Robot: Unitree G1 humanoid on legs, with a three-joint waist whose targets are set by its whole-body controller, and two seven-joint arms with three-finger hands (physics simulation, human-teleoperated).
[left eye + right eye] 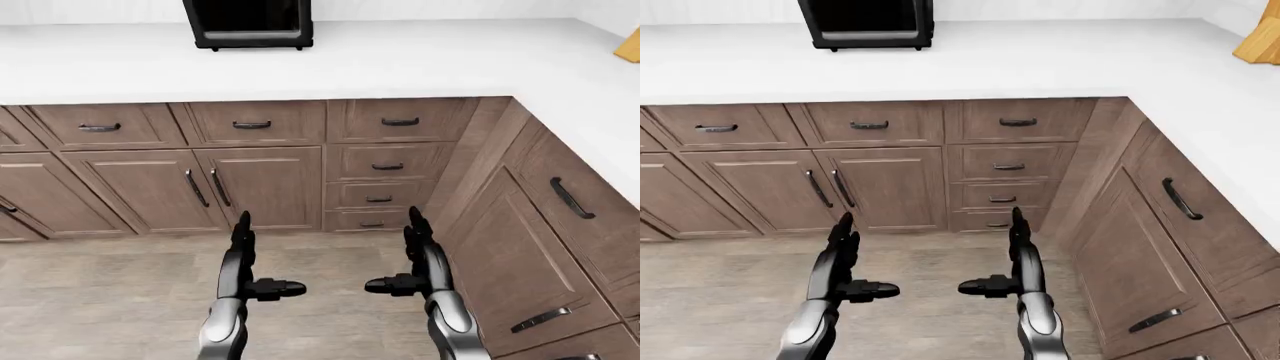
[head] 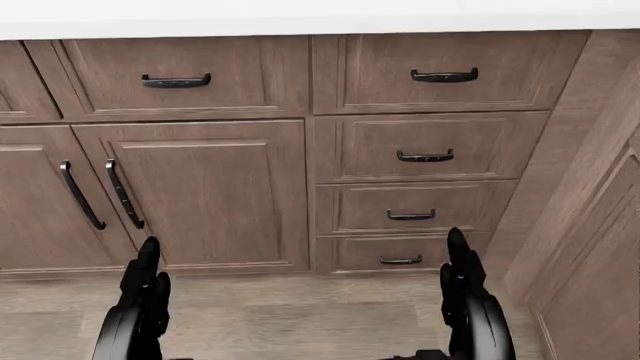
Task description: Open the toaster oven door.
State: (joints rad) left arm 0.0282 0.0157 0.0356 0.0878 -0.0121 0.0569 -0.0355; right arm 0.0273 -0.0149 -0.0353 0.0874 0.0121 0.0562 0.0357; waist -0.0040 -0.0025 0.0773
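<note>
The black toaster oven [image 1: 248, 24] stands on the white counter [image 1: 420, 60] at the top of the left-eye view, its top cut off by the frame. Its dark glass door looks closed, with a light strip along the bottom. My left hand [image 1: 245, 259] and right hand [image 1: 410, 255] are held low over the floor, far below the oven. Both hands are open, fingers pointing up, thumbs turned inward, holding nothing. The oven does not show in the head view.
Brown cabinets and drawers with black handles [image 1: 251, 124] run under the counter, which turns a corner down the right side [image 1: 600, 127]. A tan wooden object [image 1: 1260, 41] sits on the counter at top right. Grey wood floor [image 1: 100, 300] lies below my hands.
</note>
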